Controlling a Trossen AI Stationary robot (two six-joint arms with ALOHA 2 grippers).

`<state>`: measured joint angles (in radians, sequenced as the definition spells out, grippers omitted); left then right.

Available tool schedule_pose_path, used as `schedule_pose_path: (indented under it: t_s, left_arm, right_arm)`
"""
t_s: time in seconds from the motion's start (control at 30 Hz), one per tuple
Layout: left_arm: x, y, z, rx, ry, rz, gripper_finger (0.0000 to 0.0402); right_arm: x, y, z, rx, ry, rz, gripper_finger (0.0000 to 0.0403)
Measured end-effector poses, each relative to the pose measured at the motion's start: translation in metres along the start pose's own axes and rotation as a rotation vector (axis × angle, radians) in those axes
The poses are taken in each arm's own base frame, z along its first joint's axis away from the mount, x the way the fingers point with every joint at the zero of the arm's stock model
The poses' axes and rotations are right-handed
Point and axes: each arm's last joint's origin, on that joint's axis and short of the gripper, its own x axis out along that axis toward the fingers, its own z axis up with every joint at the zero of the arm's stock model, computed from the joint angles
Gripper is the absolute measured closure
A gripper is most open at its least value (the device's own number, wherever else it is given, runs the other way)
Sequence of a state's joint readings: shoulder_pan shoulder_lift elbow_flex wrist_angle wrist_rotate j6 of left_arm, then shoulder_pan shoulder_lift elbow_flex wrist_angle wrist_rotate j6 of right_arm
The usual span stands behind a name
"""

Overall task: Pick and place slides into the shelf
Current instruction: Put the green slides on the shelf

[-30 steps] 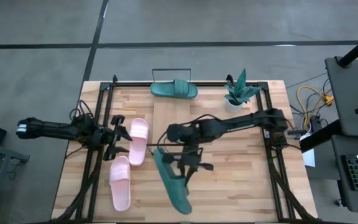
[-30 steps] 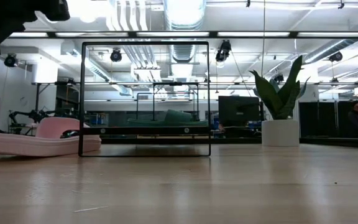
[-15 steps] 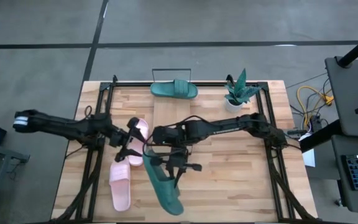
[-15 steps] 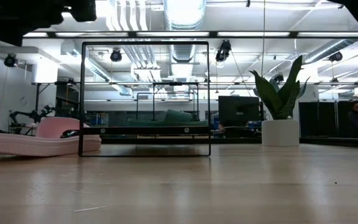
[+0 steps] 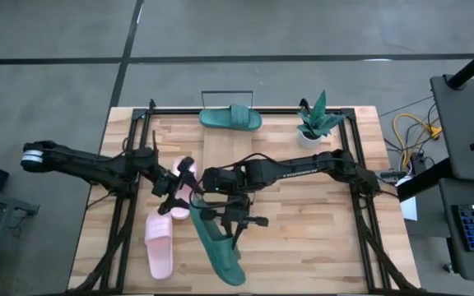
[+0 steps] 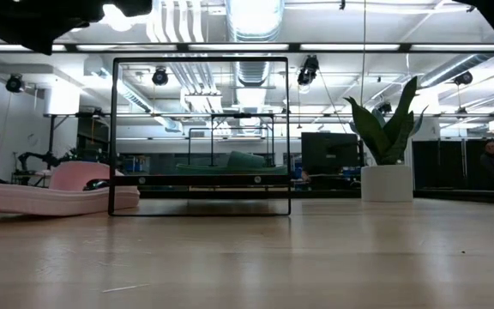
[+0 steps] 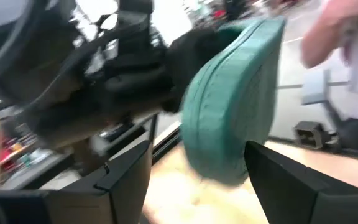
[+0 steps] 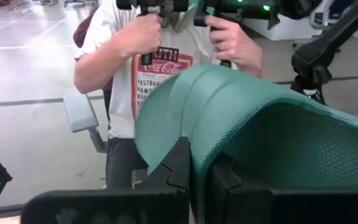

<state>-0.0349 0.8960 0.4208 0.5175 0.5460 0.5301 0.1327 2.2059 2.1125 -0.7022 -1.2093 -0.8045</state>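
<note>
1. Since a second ago, both arms have drawn together at mid-table; the left gripper (image 5: pixel 181 182) has come inward and spread its fingers.
2. Clenched, the right gripper (image 5: pixel 220 215) holds a teal slide (image 5: pixel 217 248), long axis running toward the front edge.
3. It lies just beside the left gripper; the shelf (image 5: pixel 229 144) stands well beyond.
4. Arms partly hide one pink slide (image 5: pixel 183 187).

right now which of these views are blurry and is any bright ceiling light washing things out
Left wrist view: motion-smeared, the teal green rubbery slide sandal and the arm behind it soft-edged. Right wrist view: sharper, the same slide's woven texture readable, clamped in the right gripper. Low view: crisp, though the ceiling light panel glares white. High view: evenly lit, clear, the left gripper open near the slide.
</note>
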Motion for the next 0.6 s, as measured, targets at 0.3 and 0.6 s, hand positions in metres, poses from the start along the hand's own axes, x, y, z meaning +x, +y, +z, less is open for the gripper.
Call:
schedule_pose_path:
  t_s: [0.3,0.6]
  left_arm:
    - [0.018,0.007,-0.003,-0.026,-0.014,-0.099,0.0159]
    - [0.025,0.010,-0.007,-0.039,0.001,-0.117,0.0229]
  right_arm:
    - [-0.004,0.002,-0.004,0.019,0.019,0.001,0.0392]
    - [-0.004,0.002,-0.005,0.026,0.045,-0.016,0.0392]
